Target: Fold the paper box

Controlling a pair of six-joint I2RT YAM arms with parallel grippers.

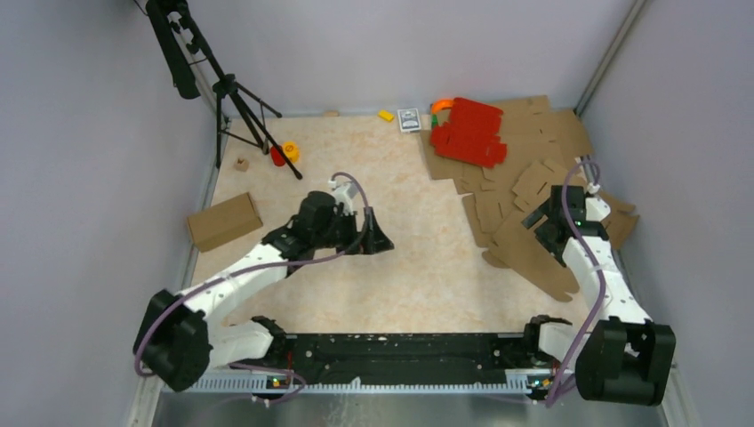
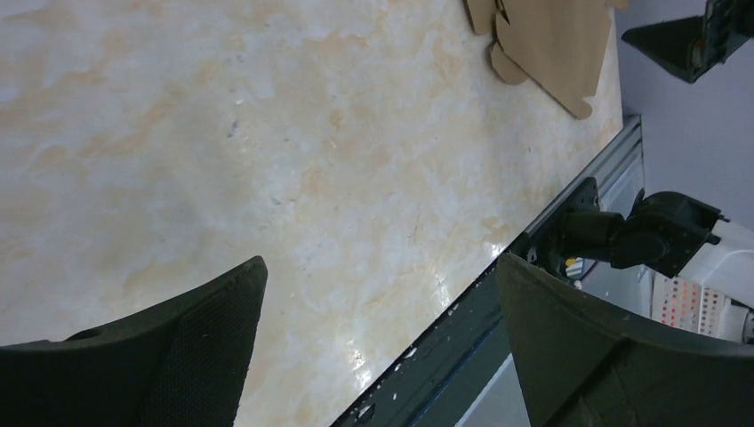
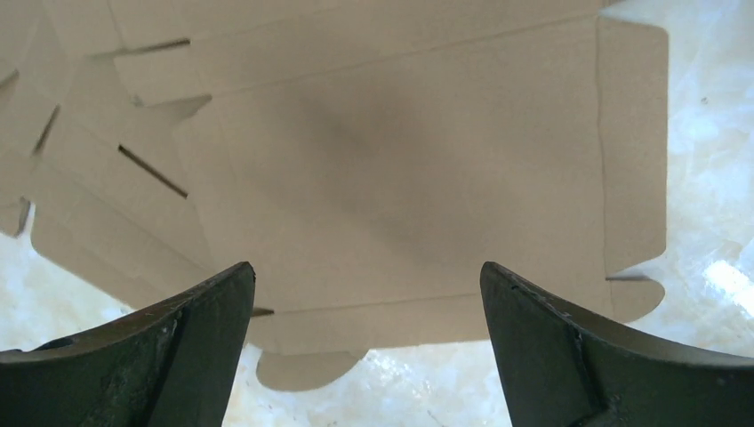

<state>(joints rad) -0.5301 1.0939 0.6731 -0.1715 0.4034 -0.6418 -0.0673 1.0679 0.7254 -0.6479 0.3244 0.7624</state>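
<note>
- No brand or label can be read anywhere. Print is carried by a small card (image 1: 409, 119) at the 12 o'clock edge of the bench (image 1: 418, 267), but it is too small to be made out.
- The paper box (image 1: 525, 253) is seen lying flat and unfolded on the bench, toward 3 o'clock in the top view, at the near edge of a heap of brown cardboard blanks (image 1: 533, 151).
- The right hand (image 1: 549, 233) is held over the box's 1 o'clock end. In the right wrist view its fingers are spread wide, the plain brown sheet (image 3: 400, 178) is seen between and beyond them, and nothing is gripped.
- The left hand (image 1: 372, 238) is held near the bench's middle, well apart from the box, which lies toward its 3 o'clock. Its fingers are also spread wide, with only bare bench between them.
- In the left wrist view, a corner of the box (image 2: 551, 44) is seen at 1 o'clock.
- A red die-cut sheet (image 1: 469, 131) lies on the heap at 1 o'clock.
- A folded brown box (image 1: 224, 221) is set at 9 o'clock.
</note>
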